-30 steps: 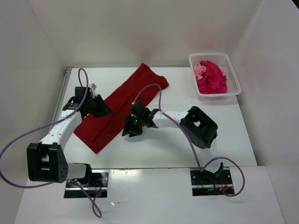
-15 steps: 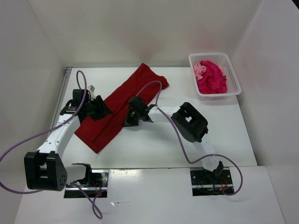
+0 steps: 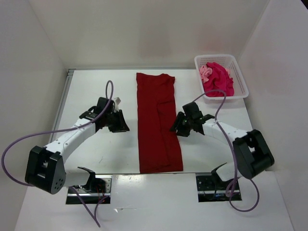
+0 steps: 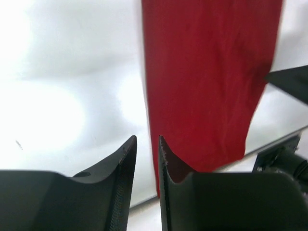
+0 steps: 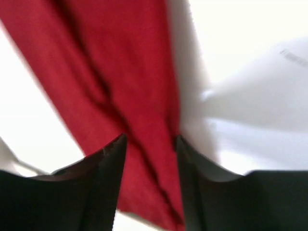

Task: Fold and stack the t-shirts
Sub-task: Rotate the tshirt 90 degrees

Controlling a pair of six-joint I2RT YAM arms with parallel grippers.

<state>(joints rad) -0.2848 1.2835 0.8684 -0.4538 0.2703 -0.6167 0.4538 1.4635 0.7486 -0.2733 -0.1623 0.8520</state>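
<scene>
The dark red t-shirt (image 3: 156, 120) lies as a long narrow strip down the middle of the table, from the far edge to the near edge. My left gripper (image 3: 122, 127) hovers just left of it, apart from the cloth. In the left wrist view the left gripper (image 4: 147, 144) is open by a narrow gap with nothing in it, the shirt's edge (image 4: 207, 72) just ahead. My right gripper (image 3: 176, 128) hovers at the strip's right edge. In the right wrist view it (image 5: 149, 144) is open, with red cloth (image 5: 120, 62) below the gap. The magenta t-shirt (image 3: 219, 82) and salmon t-shirt (image 3: 205, 72) lie bunched in the basket.
The white mesh basket (image 3: 226, 98) stands at the far right corner. White walls close in the table on the left, back and right. Purple cables (image 3: 29, 139) loop from both arms. The arm mounts (image 3: 214, 185) sit at the near edge.
The red shirt lay diagonally; now it lies straight, far to near. The left gripper moved right toward its left side, and the right arm swung over to its right edge.
</scene>
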